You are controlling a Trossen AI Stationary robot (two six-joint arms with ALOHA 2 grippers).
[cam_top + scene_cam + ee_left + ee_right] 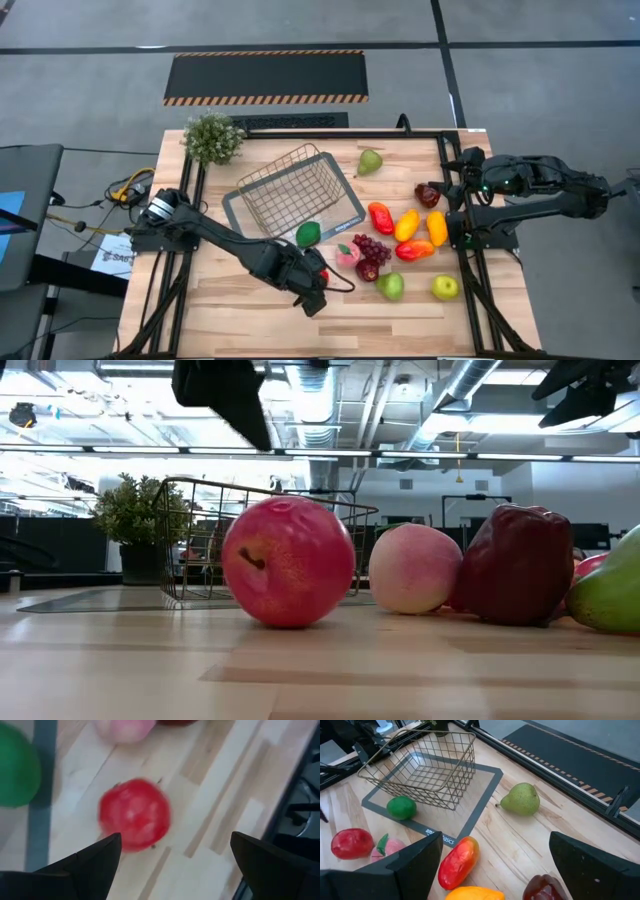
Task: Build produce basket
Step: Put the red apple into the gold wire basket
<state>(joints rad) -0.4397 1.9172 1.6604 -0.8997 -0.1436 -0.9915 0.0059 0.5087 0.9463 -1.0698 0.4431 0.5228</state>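
My left gripper [312,290] [175,851] is open and hovers above a red apple [134,815] [288,560] that rests on the table near the near edge. In the low view the gripper [225,395] is well above the apple, touching nothing. A pink peach [347,255], dark grapes [372,244] and a dark red apple [368,270] lie just right of it. The wire basket [295,188] stands on its grey tray [236,208], with a green lime [308,234] on the tray's near edge. My right gripper [452,164] [495,865] waits open at the table's right side.
More produce lies right of centre: a red-orange mango [381,217], yellow and orange pieces [406,225], a red pepper [415,250], a green apple, a green pear-shaped fruit, a dark red piece [428,195] and a pear [370,161]. A potted plant [212,138] stands at the far left corner.
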